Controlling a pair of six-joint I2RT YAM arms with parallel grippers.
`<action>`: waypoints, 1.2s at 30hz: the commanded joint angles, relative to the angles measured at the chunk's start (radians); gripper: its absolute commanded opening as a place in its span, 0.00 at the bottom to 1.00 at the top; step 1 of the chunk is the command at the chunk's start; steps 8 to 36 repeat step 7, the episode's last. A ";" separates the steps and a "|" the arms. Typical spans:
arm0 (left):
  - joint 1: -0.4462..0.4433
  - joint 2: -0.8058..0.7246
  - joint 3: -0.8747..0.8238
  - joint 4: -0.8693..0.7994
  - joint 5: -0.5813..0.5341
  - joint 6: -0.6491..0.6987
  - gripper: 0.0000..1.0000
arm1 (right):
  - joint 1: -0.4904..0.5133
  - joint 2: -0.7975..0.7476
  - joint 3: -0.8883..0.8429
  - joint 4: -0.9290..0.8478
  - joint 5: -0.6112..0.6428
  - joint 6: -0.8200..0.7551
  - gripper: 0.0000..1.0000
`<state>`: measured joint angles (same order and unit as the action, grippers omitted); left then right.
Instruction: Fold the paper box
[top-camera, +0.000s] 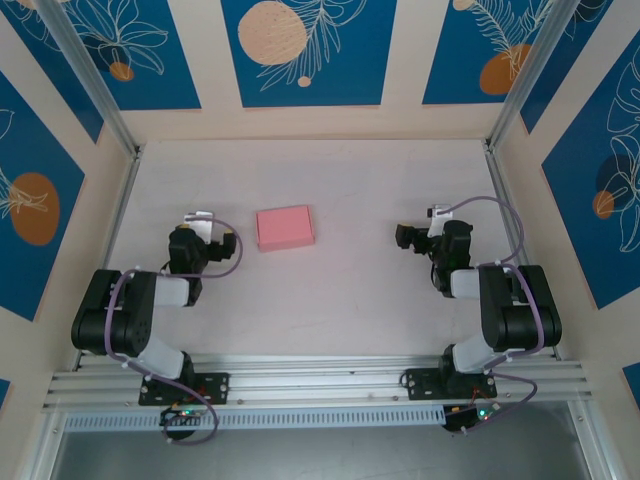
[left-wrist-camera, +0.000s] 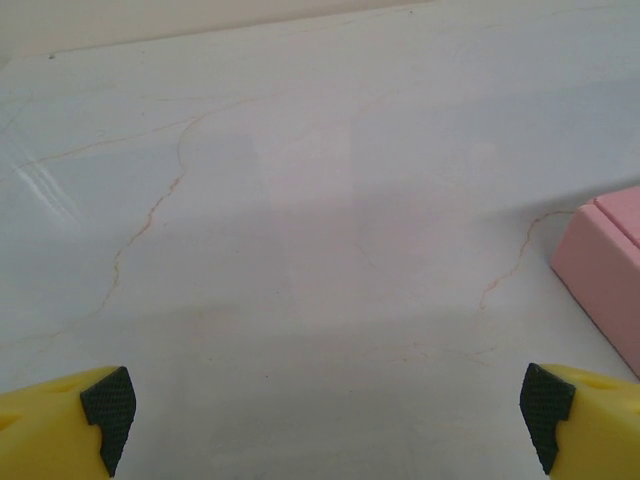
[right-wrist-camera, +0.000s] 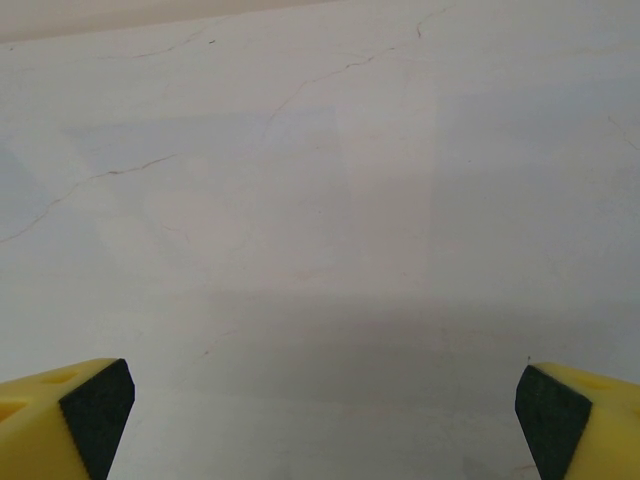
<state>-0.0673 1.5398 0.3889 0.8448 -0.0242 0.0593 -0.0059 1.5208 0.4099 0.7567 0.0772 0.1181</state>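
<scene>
The paper box (top-camera: 285, 227) is a small closed pink rectangular box lying flat on the pale table, left of centre. In the left wrist view its corner (left-wrist-camera: 605, 265) shows at the right edge, with a seam along its top. My left gripper (top-camera: 200, 228) sits to the left of the box and apart from it. It is open (left-wrist-camera: 325, 405), with bare table between the yellow fingers. My right gripper (top-camera: 420, 232) is well to the right of the box. It is also open (right-wrist-camera: 325, 400) and holds nothing.
The table (top-camera: 330, 300) is pale marble-look with thin veins. Walls with blue panels (top-camera: 300, 50) close in the back and both sides. An aluminium rail (top-camera: 320, 375) carrying both arm bases runs along the near edge.
</scene>
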 joint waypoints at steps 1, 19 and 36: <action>0.008 -0.001 -0.001 0.013 0.050 0.002 1.00 | 0.004 0.002 0.008 0.043 -0.011 -0.020 1.00; 0.008 -0.004 -0.002 0.010 0.049 0.003 1.00 | 0.004 0.002 0.009 0.044 -0.010 -0.020 1.00; 0.008 -0.004 -0.002 0.010 0.049 0.003 1.00 | 0.004 0.002 0.009 0.044 -0.010 -0.020 1.00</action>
